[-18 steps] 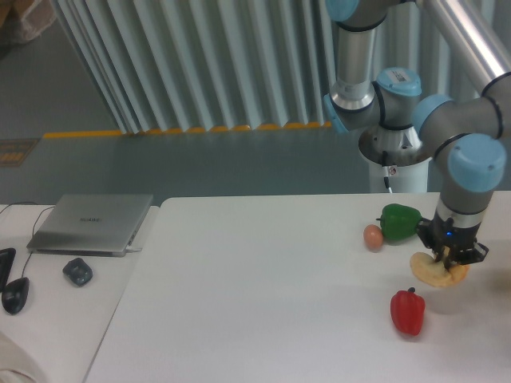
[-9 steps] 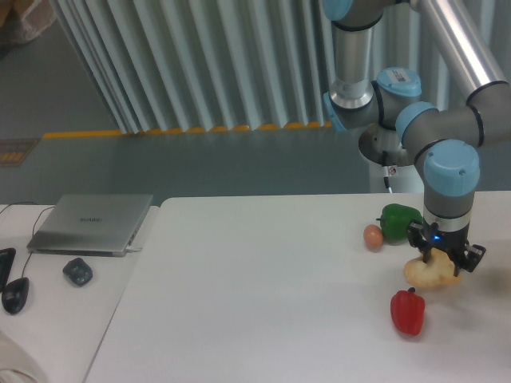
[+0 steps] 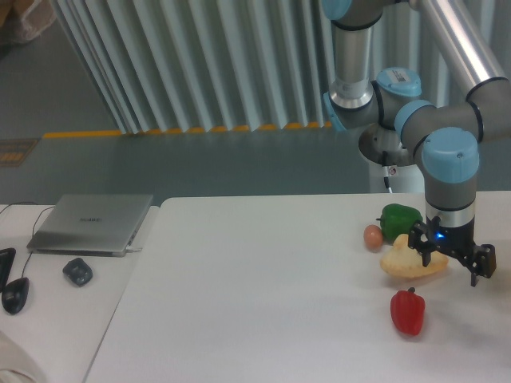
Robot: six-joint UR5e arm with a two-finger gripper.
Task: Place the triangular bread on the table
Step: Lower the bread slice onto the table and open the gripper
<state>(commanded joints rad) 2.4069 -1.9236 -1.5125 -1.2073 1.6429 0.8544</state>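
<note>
End effector point(image 3: 449, 261) now spread apart; triangular bread point(image 3: 411, 261), released to its left, lies on worktop point(image 3: 263, 303): placement apparently complete.

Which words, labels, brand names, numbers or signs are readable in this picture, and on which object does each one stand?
None can be read.
Laptop: a small mark on the closed lid, too blurred to read.
Robot arm joint cap: a small white label, too small to read.
Floor sign at the left edge: yellowish, its text is blurred.
Nothing is written on the table, the triangular bread or the gripper.
</note>
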